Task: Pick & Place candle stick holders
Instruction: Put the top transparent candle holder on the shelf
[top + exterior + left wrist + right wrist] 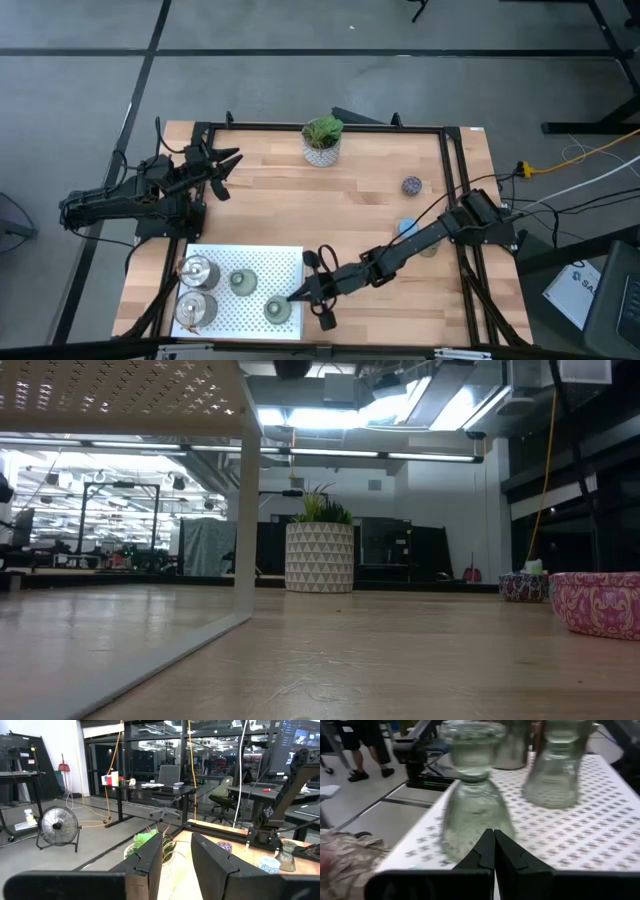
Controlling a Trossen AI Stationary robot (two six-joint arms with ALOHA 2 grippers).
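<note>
R gripper at the white perforated rack, right beside an olive holder.

Wrist view shows R fingers pressed together, nothing between them, tips just short of that holder, w/ a second olive one further along the rack. Looks like the drop-off is done, so the good move is prob. to back straight off w/o nudging the base, then go for the next one. Top view alone gives the count: two silver and two olive on the rack; purple and blue on bare wood, another partly under the R arm. Low view adds a pink holder the top misses. L gripper waits near the far L corner, fingers apart, empty, aimed at the plant.
</note>
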